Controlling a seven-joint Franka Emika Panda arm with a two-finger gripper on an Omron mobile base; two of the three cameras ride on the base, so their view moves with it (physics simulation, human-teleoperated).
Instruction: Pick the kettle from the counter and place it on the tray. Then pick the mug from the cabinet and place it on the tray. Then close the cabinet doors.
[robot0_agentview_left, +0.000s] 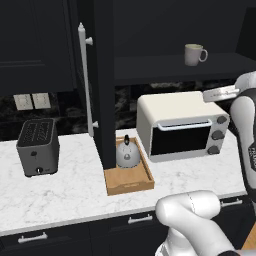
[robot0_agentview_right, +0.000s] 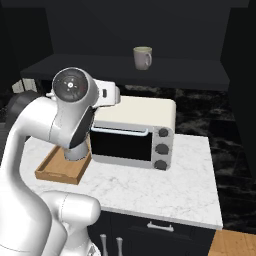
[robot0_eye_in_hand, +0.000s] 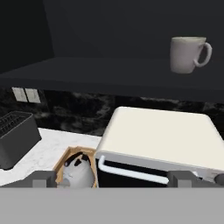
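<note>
The silver-grey kettle (robot0_agentview_left: 128, 153) stands in the wooden tray (robot0_agentview_left: 131, 184) on the white marble counter (robot0_agentview_left: 65, 185); in the hand view the kettle (robot0_eye_in_hand: 78, 170) shows low, beside the tray's rim (robot0_eye_in_hand: 61, 161). The pale mug (robot0_agentview_left: 194, 54) stands upright on the dark shelf of the open cabinet (robot0_agentview_left: 165, 67), handle to the right. The left cabinet door (robot0_agentview_left: 102, 85) stands swung out, its silver bar handle (robot0_agentview_left: 85, 75) facing left. My gripper (robot0_eye_in_hand: 113, 180) is open and empty, in front of the toaster oven and below the mug (robot0_eye_in_hand: 187, 53).
A white toaster oven (robot0_agentview_left: 180, 125) sits under the shelf, right of the tray. A grey toaster (robot0_agentview_left: 38, 146) stands at the counter's left, under wall sockets (robot0_agentview_left: 32, 101). Dark drawers with silver handles (robot0_agentview_left: 140, 219) run below the counter. My arm hides part of the tray (robot0_agentview_right: 59, 170).
</note>
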